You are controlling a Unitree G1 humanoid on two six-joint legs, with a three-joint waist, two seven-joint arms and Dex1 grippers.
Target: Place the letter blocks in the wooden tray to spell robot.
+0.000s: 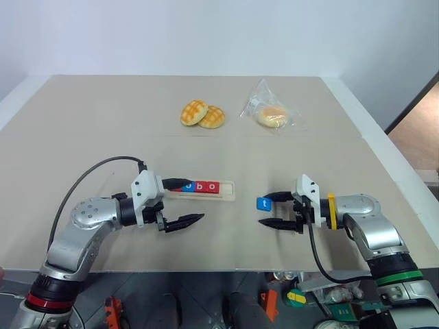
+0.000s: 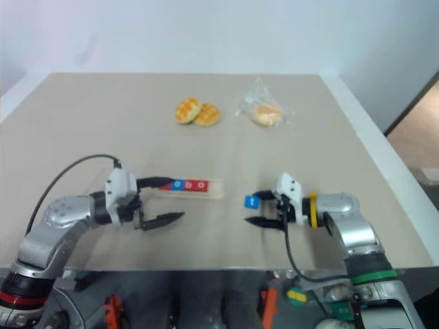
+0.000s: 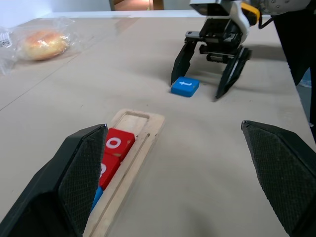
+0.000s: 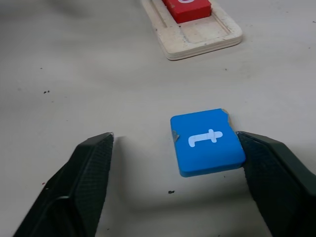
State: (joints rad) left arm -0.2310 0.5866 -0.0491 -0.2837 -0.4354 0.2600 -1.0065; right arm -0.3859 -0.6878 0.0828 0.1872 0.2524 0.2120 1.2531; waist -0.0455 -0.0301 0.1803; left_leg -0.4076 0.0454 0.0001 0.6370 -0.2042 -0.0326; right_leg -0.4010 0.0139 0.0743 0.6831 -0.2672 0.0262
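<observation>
Almost done: the tray (image 1: 223, 191) lacks the t block (image 4: 207, 142), flat on the counter (image 1: 226, 144). My right fingers (image 4: 89, 168) straddle it, spread; the left fingers (image 3: 81, 163) are spread, empty.

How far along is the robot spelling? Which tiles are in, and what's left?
Done: tiles sit in the wooden tray, ending in a blue one, then red b and red o; the first is hidden behind the left gripper. In hand: the right gripper, jaws open, straddles the blue t tile lying on the table. Left: grip it and set it in the tray's empty end slot.
</observation>
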